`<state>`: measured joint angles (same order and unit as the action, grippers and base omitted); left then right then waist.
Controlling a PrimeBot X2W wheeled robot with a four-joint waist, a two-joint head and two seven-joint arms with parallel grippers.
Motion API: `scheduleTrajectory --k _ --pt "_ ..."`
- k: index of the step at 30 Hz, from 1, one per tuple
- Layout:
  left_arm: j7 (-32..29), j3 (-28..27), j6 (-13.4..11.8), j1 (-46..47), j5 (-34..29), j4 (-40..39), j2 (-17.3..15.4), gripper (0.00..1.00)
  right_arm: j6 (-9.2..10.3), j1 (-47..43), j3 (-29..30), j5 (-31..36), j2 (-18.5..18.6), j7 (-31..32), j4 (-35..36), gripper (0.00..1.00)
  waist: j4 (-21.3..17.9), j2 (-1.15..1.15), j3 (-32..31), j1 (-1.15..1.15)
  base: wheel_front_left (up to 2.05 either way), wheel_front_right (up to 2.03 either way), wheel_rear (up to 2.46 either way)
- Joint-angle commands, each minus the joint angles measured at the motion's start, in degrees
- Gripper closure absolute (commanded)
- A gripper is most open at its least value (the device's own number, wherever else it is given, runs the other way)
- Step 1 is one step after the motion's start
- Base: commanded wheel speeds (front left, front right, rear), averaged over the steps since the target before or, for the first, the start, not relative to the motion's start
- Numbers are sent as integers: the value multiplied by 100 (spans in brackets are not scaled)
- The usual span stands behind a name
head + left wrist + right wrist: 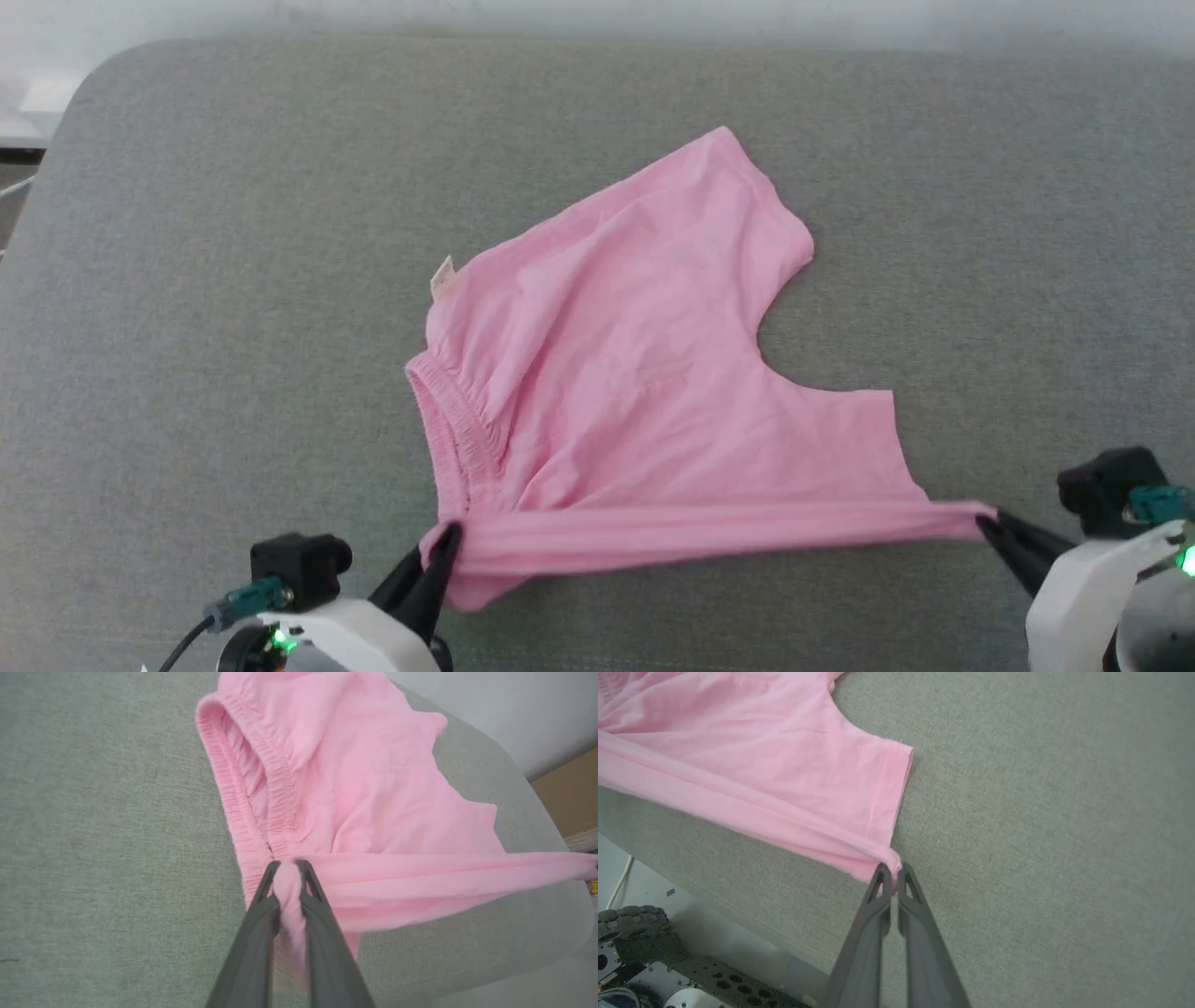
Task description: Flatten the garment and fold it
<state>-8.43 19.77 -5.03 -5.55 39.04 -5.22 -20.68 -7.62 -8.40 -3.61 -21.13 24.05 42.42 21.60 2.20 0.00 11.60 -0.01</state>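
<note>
The garment (635,373) is stretching across the lower frame between left fingers (425,583) and right fingers (1022,551), both clamping its corners, so they should be pulling evenly and low.

Grey woven-cloth tabletop (187,280) spread across most of head view, rounded corner seen at upper left. Pale background strip (597,14) seen along top edge. Brown panel (572,795) seen at right edge of left wrist view. White cable (619,886) laid on pale floor (654,872), lower left of right wrist view.
</note>
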Motion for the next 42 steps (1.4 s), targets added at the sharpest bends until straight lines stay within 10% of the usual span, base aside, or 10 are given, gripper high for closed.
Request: scheduleTrajectory --k 1,16,29,42 --pt "225 -62 -86 198 -100 -55 112 100 13 218 32 97 40 -193 74 100 114 0 65 1 0 0 0" --pt "1004 -157 -465 2104 -373 748 1130 100 13 3672 -1155 195 546 -1364 -1858 100 769 0 697 1 0 0 0" --pt "1434 47 -463 3301 -305 1894 1653 100 13 6658 -2386 163 656 -1438 -4318 100 1416 0 1696 1 0 0 0" --pt "1754 487 -366 3925 81 2419 1772 95 13 7791 -3367 -445 783 -712 -5769 100 1766 0 2194 1 0 0 0"
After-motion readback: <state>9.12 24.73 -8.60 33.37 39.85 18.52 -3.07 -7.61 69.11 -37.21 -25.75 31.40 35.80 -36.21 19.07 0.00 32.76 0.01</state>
